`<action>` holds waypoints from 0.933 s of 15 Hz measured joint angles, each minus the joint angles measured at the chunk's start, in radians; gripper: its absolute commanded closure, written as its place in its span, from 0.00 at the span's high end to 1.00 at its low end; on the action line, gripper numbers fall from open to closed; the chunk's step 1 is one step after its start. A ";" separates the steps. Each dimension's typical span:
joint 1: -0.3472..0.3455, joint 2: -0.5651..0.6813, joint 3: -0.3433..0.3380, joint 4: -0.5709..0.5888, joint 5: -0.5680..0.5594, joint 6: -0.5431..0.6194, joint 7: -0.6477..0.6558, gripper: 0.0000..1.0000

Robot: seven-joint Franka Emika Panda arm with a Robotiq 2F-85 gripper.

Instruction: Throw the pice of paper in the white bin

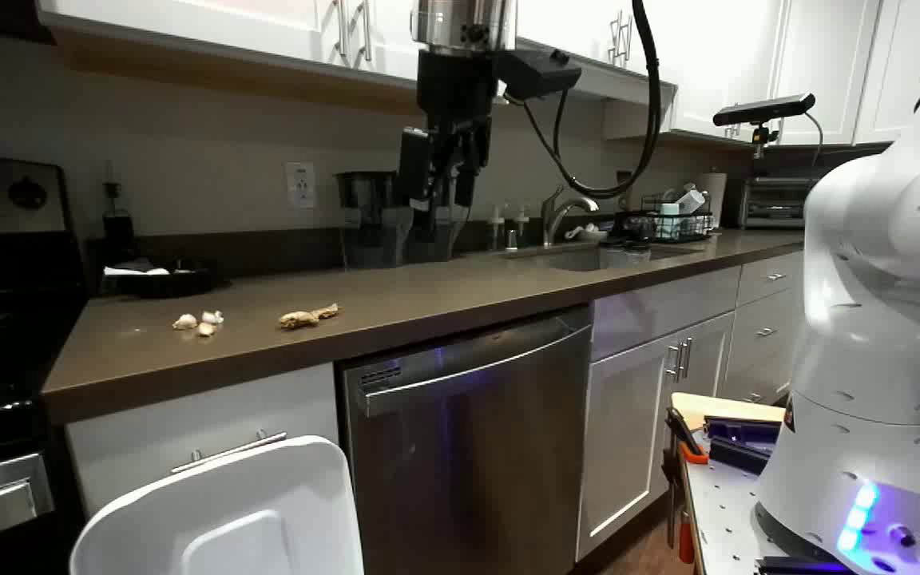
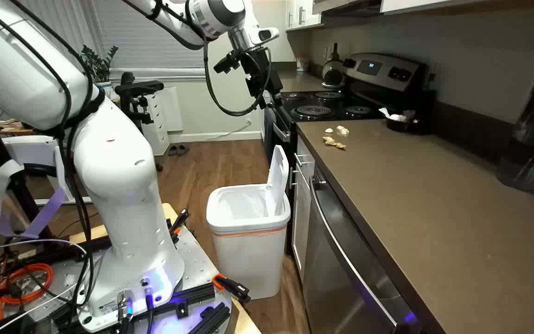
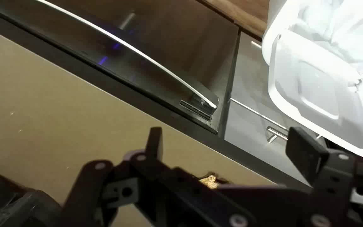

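Observation:
The white bin stands on the floor by the counter, its lid up. The raised lid shows in an exterior view and in the wrist view. A white, paper-like piece lies in a black dish at the back of the counter; it also shows in an exterior view. I cannot tell for certain that it is the paper. My gripper hangs high above the counter, apart from everything. In the wrist view its fingers are wide apart with nothing between them.
A tan knobbly piece like ginger and several pale garlic-like pieces lie on the counter. A dark clear pitcher stands at the back wall. The stove adjoins the counter. Upper cabinets hang over it.

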 measured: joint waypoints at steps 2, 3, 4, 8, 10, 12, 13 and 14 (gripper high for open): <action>0.000 0.000 0.000 0.000 0.000 0.000 0.000 1.00; 0.000 0.000 0.000 0.000 0.000 0.000 0.000 1.00; 0.000 0.000 0.000 0.000 0.000 0.000 0.000 1.00; 0.008 0.000 -0.010 0.000 0.000 0.000 0.000 1.00; 0.010 0.013 -0.033 0.000 -0.019 0.024 -0.004 1.00; 0.010 0.053 -0.073 0.000 -0.036 0.104 -0.040 1.00; 0.010 0.083 -0.096 0.002 -0.036 0.158 -0.075 1.00; 0.011 0.117 -0.119 0.006 -0.036 0.213 -0.113 1.00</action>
